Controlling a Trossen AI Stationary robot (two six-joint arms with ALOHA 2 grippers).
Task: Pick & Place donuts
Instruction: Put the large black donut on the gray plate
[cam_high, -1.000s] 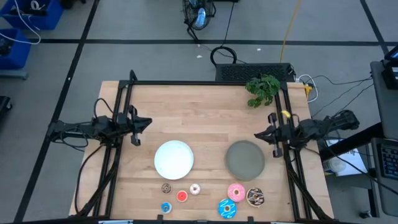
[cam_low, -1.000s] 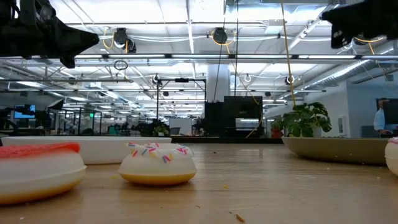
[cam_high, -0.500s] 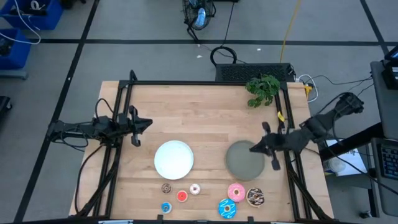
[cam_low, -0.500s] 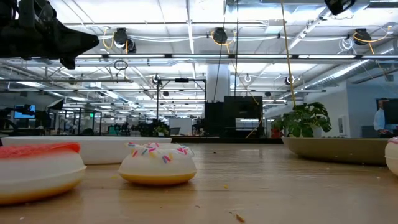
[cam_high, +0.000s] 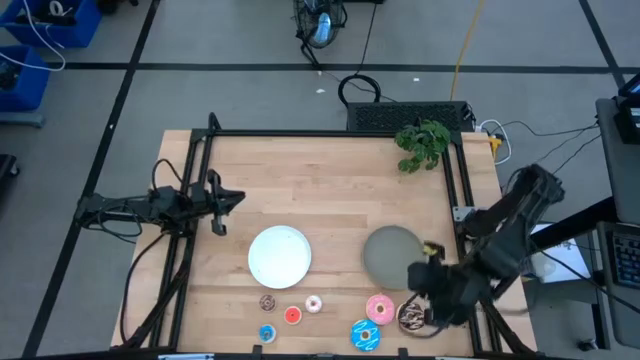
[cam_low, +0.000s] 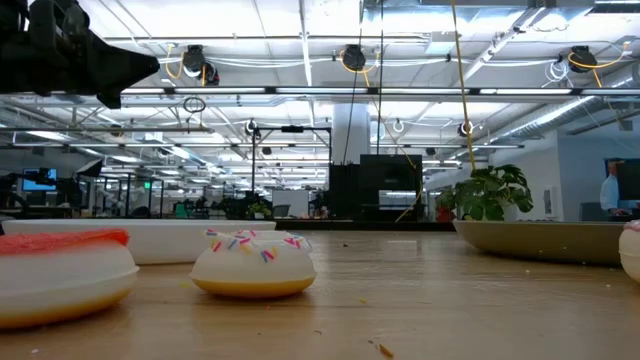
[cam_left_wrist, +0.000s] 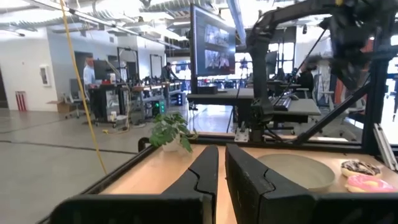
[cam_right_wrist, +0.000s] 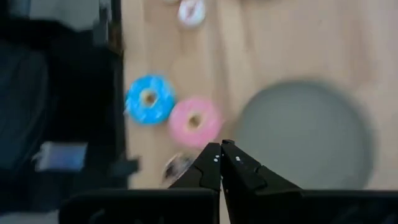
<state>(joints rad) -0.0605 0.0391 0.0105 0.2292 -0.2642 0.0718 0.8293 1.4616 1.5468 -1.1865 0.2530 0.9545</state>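
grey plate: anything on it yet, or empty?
Empty. In the high view the grey plate shows a bare surface; the pink donut and chocolate donut lie on the table beside it. The right wrist view agrees.

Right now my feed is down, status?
Right tool shut, empty, above chocolate donut. Left tool shut, parked at table's left. Donuts off both plates. Nothing in the way.

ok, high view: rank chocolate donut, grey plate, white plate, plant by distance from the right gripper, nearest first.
From the right gripper, shut, at the table's front right:
1. Chocolate donut, right beside it.
2. Grey plate, just behind.
3. White plate, centre-left.
4. Plant, back edge.
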